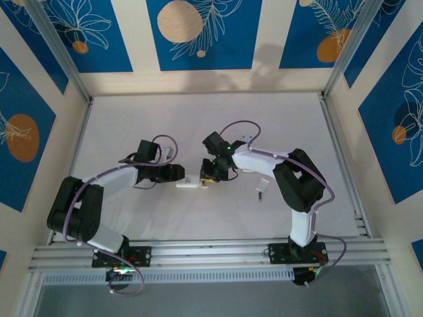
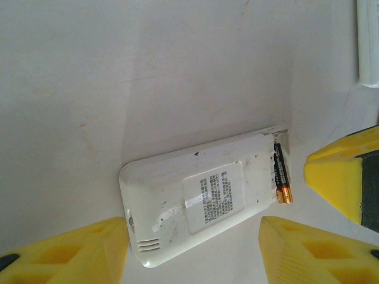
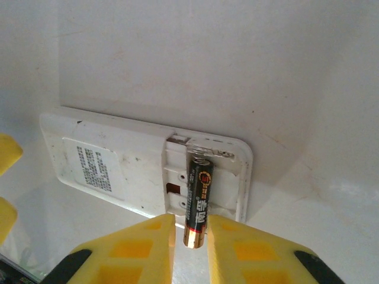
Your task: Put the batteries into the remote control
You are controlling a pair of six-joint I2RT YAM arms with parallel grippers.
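Observation:
The white remote (image 1: 187,183) lies label side up on the table, its battery bay uncovered at the right end. My right gripper (image 3: 190,235) is part open around a dark battery (image 3: 199,192) at its copper end. The battery's far tip sits against the spring in the bay of the remote (image 3: 118,165), and its copper end overhangs the remote's near edge. In the left wrist view the battery (image 2: 280,171) lies across the end of the remote (image 2: 195,207). My left gripper (image 2: 192,248) is open, one finger on each side of the remote's other end, not touching it.
A slim white object (image 1: 261,191) lies on the table to the right of the arms' meeting point, and a white edge (image 2: 368,41) shows at the top right of the left wrist view. One yellow finger (image 2: 337,171) of the right gripper is close to the battery's copper end.

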